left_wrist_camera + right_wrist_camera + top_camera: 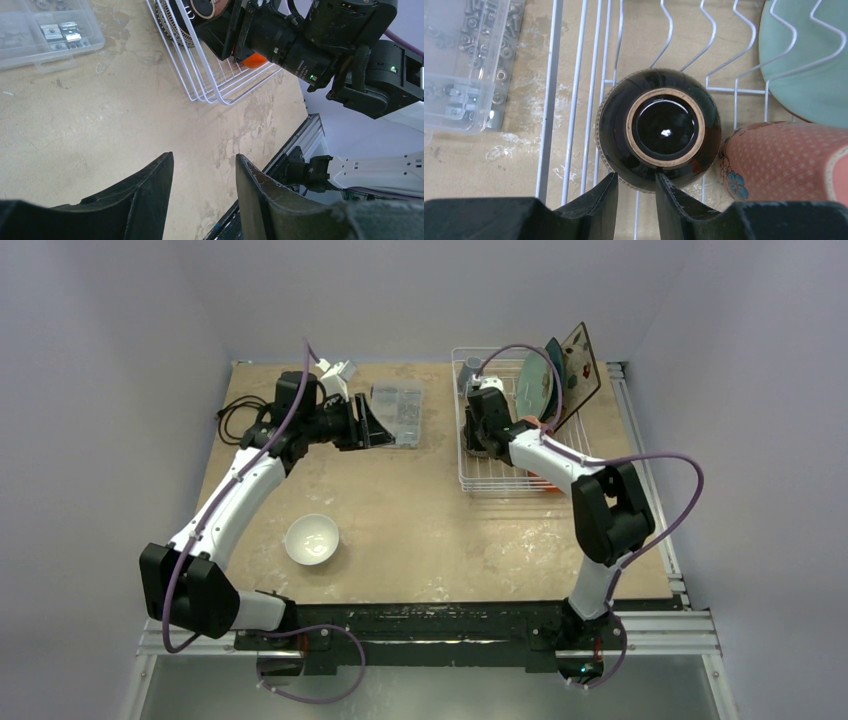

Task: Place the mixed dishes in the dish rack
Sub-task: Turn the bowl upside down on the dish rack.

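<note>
The white wire dish rack (500, 478) stands at the back right. In it lean a square dark teal plate (535, 385) and a square cream floral plate (581, 362), and a grey-blue mug (472, 369) sits in its far corner. My right gripper (636, 184) is open just at the rim of an upturned brown bowl (658, 131) resting on the rack wires. A salmon-pink mug (784, 160) and a pale green plate (809, 65) lie beside the bowl. An orange bowl (255, 60) shows under the right arm. A white bowl (311, 538) sits on the table. My left gripper (204, 157) is open and empty above the table.
A clear plastic compartment box (397, 415) of small hardware lies left of the rack, just past my left gripper (372, 427); it also shows in the right wrist view (464, 65). Black cables (232, 420) lie at the back left. The table's metal rail (640, 440) runs along the right.
</note>
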Available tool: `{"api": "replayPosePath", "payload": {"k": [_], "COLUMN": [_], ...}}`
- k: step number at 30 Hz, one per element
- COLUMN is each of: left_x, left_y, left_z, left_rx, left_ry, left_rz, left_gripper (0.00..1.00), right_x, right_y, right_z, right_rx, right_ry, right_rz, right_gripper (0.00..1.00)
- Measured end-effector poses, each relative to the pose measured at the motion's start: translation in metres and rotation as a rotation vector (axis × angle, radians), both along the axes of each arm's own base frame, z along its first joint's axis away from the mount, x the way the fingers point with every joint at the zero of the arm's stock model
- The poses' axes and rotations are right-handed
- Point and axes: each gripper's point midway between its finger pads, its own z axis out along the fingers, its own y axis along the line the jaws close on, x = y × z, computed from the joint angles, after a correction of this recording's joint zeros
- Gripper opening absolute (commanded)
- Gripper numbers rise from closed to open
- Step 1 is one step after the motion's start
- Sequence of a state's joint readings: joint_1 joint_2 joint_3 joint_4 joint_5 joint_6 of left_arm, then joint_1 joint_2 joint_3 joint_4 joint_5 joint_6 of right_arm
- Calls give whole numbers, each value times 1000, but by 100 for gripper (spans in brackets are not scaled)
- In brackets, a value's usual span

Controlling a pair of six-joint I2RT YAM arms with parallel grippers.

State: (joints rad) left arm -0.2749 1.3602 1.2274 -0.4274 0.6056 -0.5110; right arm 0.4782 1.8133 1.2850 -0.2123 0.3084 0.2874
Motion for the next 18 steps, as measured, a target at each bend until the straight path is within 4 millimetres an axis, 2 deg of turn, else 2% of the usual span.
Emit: {"api": "replayPosePath", "payload": {"k": [5, 8, 11, 15, 18], "left_x": [1, 3, 5, 7, 12], "left_y": [0, 1, 2, 7, 19], "left_z": [2, 0, -4, -11, -12], "left_rx": [-8, -11, -5, 32, 112], "left_ry": [1, 9, 24, 42, 27], "left_rz": [-6, -3, 1, 30, 82], "left_gripper": [48, 48, 47, 46, 45], "right_x": [3, -9, -28, -44, -52], "right_y": [-1, -6, -7, -2, 5], "right_z": [11, 22, 51, 95, 108], "right_rx": [0, 18, 81, 182, 241], "right_ry": [-29, -45, -93, -187, -216], "right_rz": [-9, -6, 23, 75, 111], "right_gripper": [41, 47, 54, 61, 65]}}
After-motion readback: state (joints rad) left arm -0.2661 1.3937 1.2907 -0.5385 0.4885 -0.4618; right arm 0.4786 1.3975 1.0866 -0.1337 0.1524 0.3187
